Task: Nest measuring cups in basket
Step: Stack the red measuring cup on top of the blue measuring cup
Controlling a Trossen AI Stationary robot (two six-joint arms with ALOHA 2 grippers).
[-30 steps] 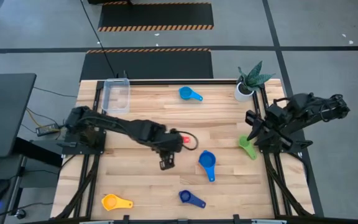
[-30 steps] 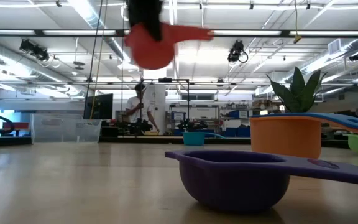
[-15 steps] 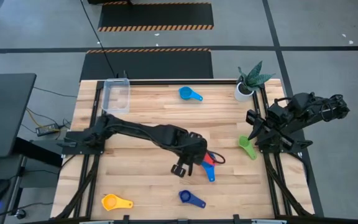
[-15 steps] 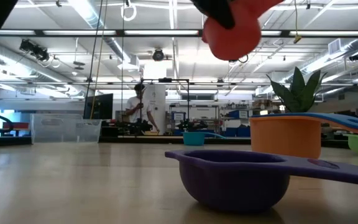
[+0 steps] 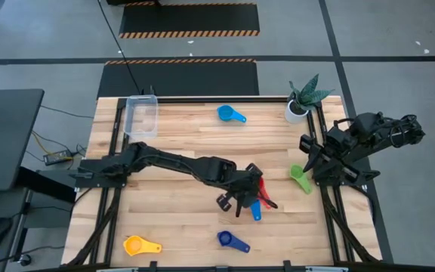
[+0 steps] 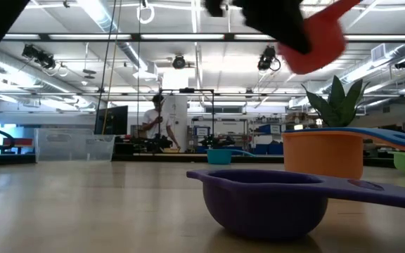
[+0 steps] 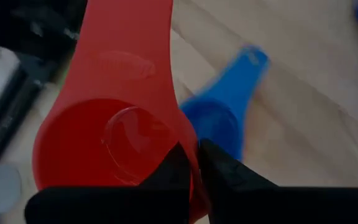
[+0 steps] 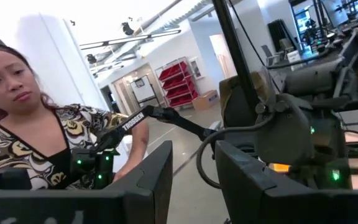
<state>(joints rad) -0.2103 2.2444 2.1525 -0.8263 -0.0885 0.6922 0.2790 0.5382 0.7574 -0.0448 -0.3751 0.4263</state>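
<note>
My left gripper (image 5: 244, 198) is shut on a red measuring cup (image 7: 117, 124) and hangs over the middle right of the table. Just below it a light blue cup (image 7: 219, 118) lies on the wood. The red cup (image 6: 315, 42) shows high up in the low view. The clear basket (image 5: 142, 115) stands at the far left corner. Other cups lie apart on the table: blue (image 5: 231, 114), green (image 5: 300, 179), dark blue (image 5: 232, 241) and yellow-orange (image 5: 142, 245). My right gripper (image 8: 192, 180) is open at the table's right edge, with nothing in it. My left gripper pinches the red cup's bowl wall (image 7: 190, 167) on the side away from the handle (image 7: 129, 37). One finger (image 7: 173, 171) is inside the bowl and the other outside. The fingers slant down from the table's left. The cup is lifted clear above the light blue cup.
A white pot with a green plant (image 5: 302, 98) stands at the far right corner. In the low view the dark blue cup (image 6: 266, 200) and the orange cup (image 6: 322, 154) sit close to the camera. A person shows beyond the table in the right wrist view.
My left gripper has carried the red cup toward the table's right edge and a little toward the near edge, sinking slightly. It has rolled about its own line, so the cup's handle now points another way. The cup now hangs over the light blue cup.
</note>
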